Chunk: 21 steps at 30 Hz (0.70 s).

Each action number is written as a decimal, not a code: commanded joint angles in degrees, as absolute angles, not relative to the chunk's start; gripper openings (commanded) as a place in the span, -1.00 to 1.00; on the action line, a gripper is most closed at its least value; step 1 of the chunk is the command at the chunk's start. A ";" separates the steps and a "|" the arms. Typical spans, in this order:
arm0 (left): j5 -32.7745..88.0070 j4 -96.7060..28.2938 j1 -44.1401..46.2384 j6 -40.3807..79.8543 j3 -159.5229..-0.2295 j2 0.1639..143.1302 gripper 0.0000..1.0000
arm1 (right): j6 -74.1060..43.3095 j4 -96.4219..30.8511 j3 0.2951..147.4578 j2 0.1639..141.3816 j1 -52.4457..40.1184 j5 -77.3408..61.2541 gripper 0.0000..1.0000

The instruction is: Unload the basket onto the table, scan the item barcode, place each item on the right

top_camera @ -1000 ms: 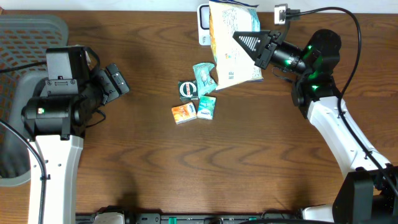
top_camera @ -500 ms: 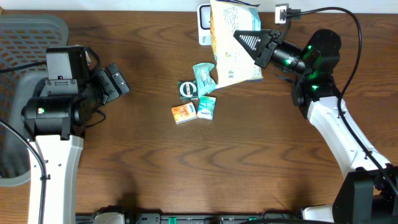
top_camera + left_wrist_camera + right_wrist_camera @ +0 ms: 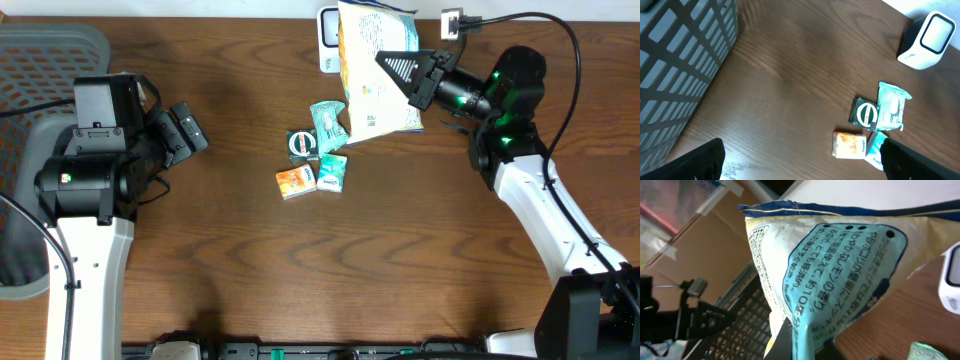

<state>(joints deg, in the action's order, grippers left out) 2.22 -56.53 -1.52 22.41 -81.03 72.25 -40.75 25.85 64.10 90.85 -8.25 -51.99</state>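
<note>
The right tool [image 3: 403, 76] is clamped shut on the side of a bag of cleaning wipes, holding it lifted at the far edge of the tabletop [image 3: 300, 260], over and just beside the white scanner [image 3: 327, 40]. The bag looks light, puffy and made of thin, slick film, so it probably crumples and swings easily and any contents may crush. A pinch on a flat seam or side edge seems safer than squeezing the belly, and it keeps the printed panel uncovered. The left tool [image 3: 188, 128] stands wide open and empty, well apart, near the basket [image 3: 50, 50]. The overhead view gives the layout: the bag against the scanner, and the small packets [image 3: 315, 155] lying loose mid-table. The right wrist view alone shows the bag's pale blue back panel with its small print up close, though I cannot make out a barcode there. The left wrist view shows the scanner's window face, but not the bag.
</note>
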 commanded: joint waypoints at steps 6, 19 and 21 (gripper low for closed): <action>1.67 -56.58 -1.87 21.65 -81.56 72.23 0.96 | -38.46 24.40 64.60 90.35 -8.71 -49.80 -0.98; 1.67 -56.58 -1.87 21.65 -81.54 72.23 0.95 | -25.50 8.14 64.60 90.35 -9.65 -33.30 -0.97; 1.67 -56.58 -1.87 21.65 -81.56 72.23 0.95 | -22.50 1.28 64.60 90.35 -10.66 -21.71 -0.97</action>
